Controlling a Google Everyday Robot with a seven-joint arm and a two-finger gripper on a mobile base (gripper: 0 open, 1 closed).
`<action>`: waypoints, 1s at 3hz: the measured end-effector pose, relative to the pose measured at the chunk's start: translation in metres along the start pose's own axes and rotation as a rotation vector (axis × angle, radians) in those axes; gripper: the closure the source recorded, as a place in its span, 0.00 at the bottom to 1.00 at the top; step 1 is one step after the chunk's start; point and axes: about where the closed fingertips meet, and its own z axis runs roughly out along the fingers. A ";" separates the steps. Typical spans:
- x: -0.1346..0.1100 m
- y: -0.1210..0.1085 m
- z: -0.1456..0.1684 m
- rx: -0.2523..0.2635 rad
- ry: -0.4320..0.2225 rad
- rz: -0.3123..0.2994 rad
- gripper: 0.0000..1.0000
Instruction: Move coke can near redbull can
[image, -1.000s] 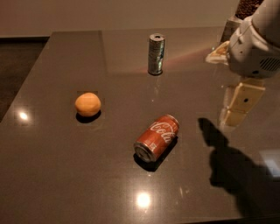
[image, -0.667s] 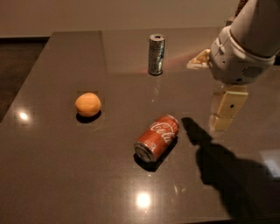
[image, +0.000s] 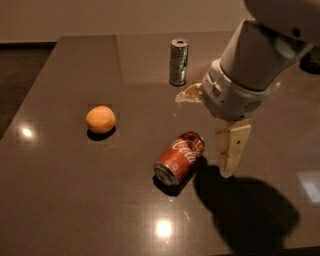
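The coke can (image: 180, 157) lies on its side in the middle of the dark table (image: 75, 200), its silver end facing the front left. The redbull can (image: 178, 62) stands upright at the back of the table, well apart from it. My gripper (image: 202, 135) hangs just right of and above the coke can. It is open, with one cream finger (image: 231, 148) pointing down beside the can's right end and the other (image: 189, 94) sticking out to the left. It holds nothing.
An orange (image: 100, 119) sits on the table to the left of the coke can. The arm's large white wrist (image: 240, 80) covers the table's right side and casts a dark shadow (image: 245, 210) at the front right.
The gripper has moved left and down towards the coke can. The cans and the orange have not moved.
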 end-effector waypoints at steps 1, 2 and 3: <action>-0.019 0.004 0.021 -0.033 -0.002 -0.086 0.00; -0.026 0.005 0.041 -0.070 0.012 -0.131 0.00; -0.027 0.003 0.057 -0.112 0.034 -0.148 0.18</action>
